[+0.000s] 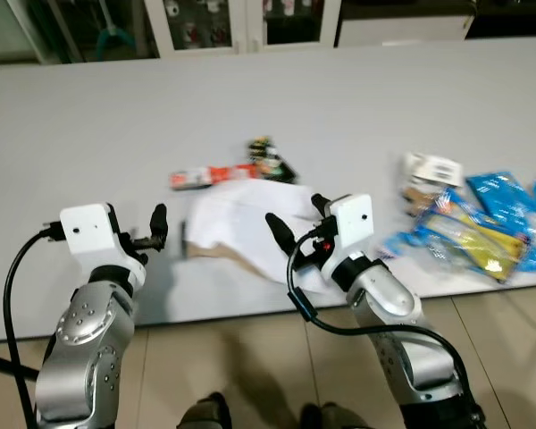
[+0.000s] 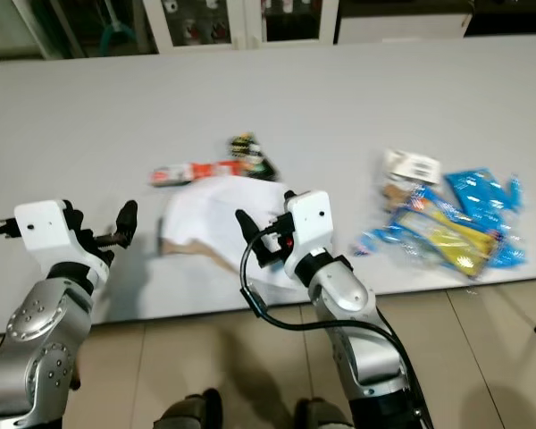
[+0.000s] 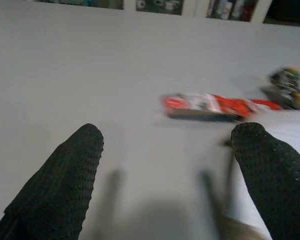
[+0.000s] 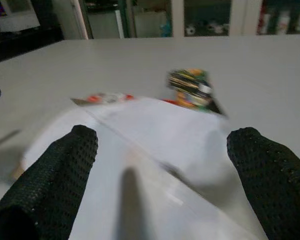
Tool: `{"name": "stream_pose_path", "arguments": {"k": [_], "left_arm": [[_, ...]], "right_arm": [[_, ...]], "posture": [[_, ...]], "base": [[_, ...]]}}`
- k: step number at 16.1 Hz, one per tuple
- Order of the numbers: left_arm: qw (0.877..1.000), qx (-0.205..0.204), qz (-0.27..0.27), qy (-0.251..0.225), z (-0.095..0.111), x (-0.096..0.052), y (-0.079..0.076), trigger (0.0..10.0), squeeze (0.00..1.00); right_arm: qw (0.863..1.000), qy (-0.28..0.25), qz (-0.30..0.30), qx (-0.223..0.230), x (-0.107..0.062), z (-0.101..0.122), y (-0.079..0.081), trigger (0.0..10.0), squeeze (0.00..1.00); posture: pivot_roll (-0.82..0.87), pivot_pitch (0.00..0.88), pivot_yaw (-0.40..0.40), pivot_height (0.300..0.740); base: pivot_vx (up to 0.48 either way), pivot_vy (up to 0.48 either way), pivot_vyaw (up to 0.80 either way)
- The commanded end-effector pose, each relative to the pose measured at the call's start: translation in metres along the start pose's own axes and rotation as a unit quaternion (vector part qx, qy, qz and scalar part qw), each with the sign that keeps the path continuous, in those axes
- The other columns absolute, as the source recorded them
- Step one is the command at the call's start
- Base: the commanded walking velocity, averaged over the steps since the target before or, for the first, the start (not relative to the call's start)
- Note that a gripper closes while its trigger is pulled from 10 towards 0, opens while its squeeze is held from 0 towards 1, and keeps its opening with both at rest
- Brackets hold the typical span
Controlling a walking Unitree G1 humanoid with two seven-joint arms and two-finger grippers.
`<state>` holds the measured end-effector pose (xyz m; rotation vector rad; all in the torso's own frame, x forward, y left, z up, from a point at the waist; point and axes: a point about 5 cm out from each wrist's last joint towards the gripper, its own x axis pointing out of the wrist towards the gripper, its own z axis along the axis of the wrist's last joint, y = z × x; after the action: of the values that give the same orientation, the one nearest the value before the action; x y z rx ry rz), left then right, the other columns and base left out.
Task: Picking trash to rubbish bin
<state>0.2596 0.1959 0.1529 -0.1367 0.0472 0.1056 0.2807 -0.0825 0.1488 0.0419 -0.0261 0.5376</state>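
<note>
White tabletop (image 1: 357, 107) strewn with litter, tiled floor at its near edge, glass-fronted cabinets behind.

My right gripper (image 1: 300, 222) hovers with fingers spread wide over the near corner of a crumpled white paper bag (image 1: 241, 219) lying at the table's front edge. My left gripper (image 1: 157, 225) is held just left of that bag, its fingers (image 3: 72, 180) also parted and holding nothing. Just beyond the bag lie a flat red-and-white wrapper (image 1: 210, 177) and a small dark, multicoloured crumpled packet (image 1: 268, 159). Well off to my right sits a heap of blue-and-yellow plastic snack wrappers (image 1: 482, 228).
</note>
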Motion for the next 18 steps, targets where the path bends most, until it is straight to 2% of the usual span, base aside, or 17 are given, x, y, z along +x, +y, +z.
{"name": "stream_pose_path", "arguments": {"k": [1,6,13,18], "left_arm": [[1.000,0.004,0.009,0.003,-0.0005,-0.0025,0.0029,10.0,0.00],[1.000,0.005,0.013,0.003,-0.0012,-0.0028,0.0035,10.0,0.00],[1.000,-0.003,0.027,0.003,-0.0014,-0.0019,0.0065,10.0,0.00],[0.999,-0.003,0.033,0.020,-0.0084,-0.0028,0.0122,10.0,0.00]], "right_arm": [[1.000,-0.005,-0.001,0.000,-0.0010,0.0036,0.0003,10.0,0.00],[1.000,-0.003,0.002,0.000,-0.0010,0.0027,0.0004,10.0,0.00],[1.000,0.001,0.007,-0.002,-0.0011,0.0011,0.0014,10.0,0.00],[1.000,-0.002,0.000,-0.001,-0.0002,0.0025,-0.0005,10.0,0.00]], "posture": [[-0.04,0.166,0.039,0.740],[-0.04,0.169,0.036,0.740],[-0.04,0.166,0.037,0.740],[-0.04,0.166,0.041,0.740]], "base": [[0.000,-0.450,0.00],[0.000,-0.416,0.00],[0.000,0.000,0.00],[0.000,0.000,0.00]]}}
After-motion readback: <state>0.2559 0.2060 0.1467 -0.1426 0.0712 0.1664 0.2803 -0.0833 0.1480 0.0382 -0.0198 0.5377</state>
